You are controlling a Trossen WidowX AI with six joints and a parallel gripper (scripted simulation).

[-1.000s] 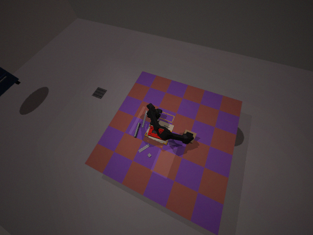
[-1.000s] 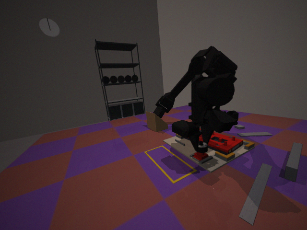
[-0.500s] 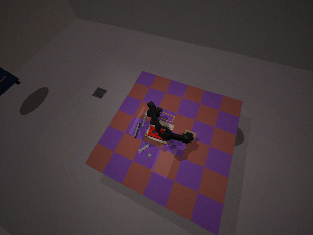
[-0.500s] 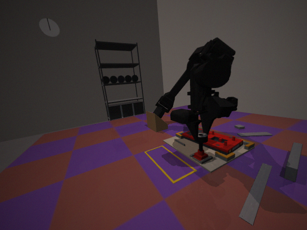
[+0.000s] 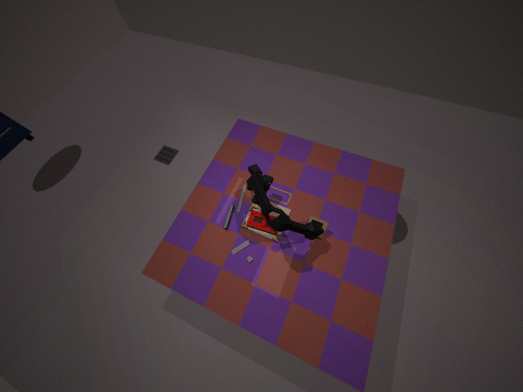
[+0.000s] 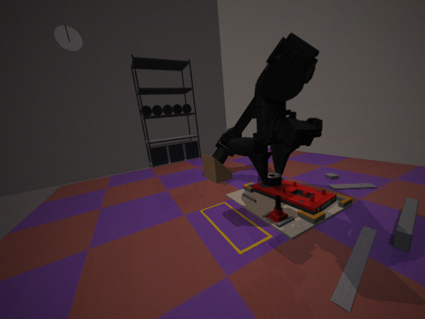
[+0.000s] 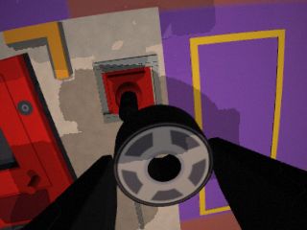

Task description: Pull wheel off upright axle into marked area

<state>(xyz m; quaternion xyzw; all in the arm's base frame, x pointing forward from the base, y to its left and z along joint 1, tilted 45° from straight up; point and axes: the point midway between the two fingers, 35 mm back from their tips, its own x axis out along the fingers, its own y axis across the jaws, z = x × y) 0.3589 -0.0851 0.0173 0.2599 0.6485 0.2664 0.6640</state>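
My gripper (image 6: 273,179) (image 7: 161,155) is shut on the black wheel (image 6: 273,182) (image 7: 139,163), which has a pale grey spoked face with a centre hole. The wheel is off the axle and held in the air above the board. The black upright axle (image 6: 277,201) (image 7: 128,105) stands bare on its red base at the board's edge; in the wrist view the wheel's rim lies close beside it. The marked area is a yellow rectangle outline (image 5: 291,194) (image 6: 256,244) (image 7: 280,72) on the purple floor tile beside the board. The arm hides the wheel in the top view.
The pale board (image 6: 291,234) (image 7: 91,38) bears a red block (image 5: 262,222) (image 6: 309,202) with pegs, held by orange and grey corner pieces (image 6: 311,215) (image 7: 59,48). Grey bars (image 5: 229,217) (image 6: 356,266) lie beyond the board. A tan wedge (image 6: 213,169) is near the arm's base.
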